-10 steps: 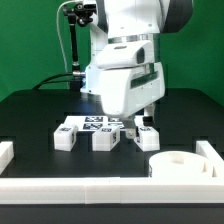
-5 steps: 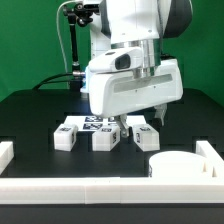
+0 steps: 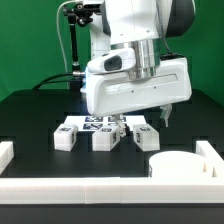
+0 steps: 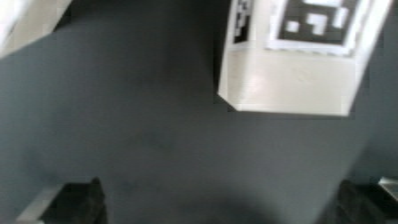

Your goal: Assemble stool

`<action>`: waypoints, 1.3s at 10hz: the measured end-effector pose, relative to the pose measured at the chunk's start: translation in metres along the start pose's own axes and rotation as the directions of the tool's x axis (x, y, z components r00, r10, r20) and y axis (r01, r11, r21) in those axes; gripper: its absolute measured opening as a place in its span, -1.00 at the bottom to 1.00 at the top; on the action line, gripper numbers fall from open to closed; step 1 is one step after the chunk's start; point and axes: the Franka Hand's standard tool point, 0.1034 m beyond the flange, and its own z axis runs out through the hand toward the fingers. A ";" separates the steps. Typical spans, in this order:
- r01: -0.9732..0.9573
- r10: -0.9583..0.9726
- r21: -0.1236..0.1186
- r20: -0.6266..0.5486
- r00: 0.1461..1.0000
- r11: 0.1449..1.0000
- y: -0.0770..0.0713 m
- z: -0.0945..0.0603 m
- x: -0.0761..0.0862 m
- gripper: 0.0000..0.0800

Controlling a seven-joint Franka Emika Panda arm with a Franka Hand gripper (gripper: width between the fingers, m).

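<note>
— How is your arm set?

— My arm (image 3: 130, 25) stands over the middle of the black tabletop (image 3: 40, 115) with the wrist bent down. My claw (image 3: 140, 122) hangs just above the row of legs. Its fingers (image 4: 71, 200) are spread wide, with nothing between them.

— Where is the stool?

— In pieces. The round seat (image 3: 183, 165) lies inside the white border bars (image 3: 90, 186), at the exterior view's right. Three legs (image 3: 104, 138) stand in a row by the marker board (image 3: 92, 123). The wrist view shows one leg (image 4: 294, 60) ahead of my fingers, not between them.

— Any writing?

— Only black-and-white square tags, no words I can read.

— What changed?

— A second ago my claw was about as high, by the leg nearest the exterior view's right. It has stayed about level and my hand has turned broadside. The parts have not moved.
</note>
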 end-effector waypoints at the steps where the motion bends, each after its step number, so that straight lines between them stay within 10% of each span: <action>1: -0.095 0.095 -0.006 -0.005 0.995 0.995 -0.004 -0.003 0.003 0.62; 4: -0.265 0.266 -0.049 0.001 0.964 0.963 -0.026 -0.004 0.010 0.62; 8: -0.264 0.266 -0.054 0.039 0.963 0.963 -0.026 -0.002 0.007 0.62; 13: -0.181 0.189 -0.057 0.358 0.914 0.982 -0.006 -0.001 -0.010 0.62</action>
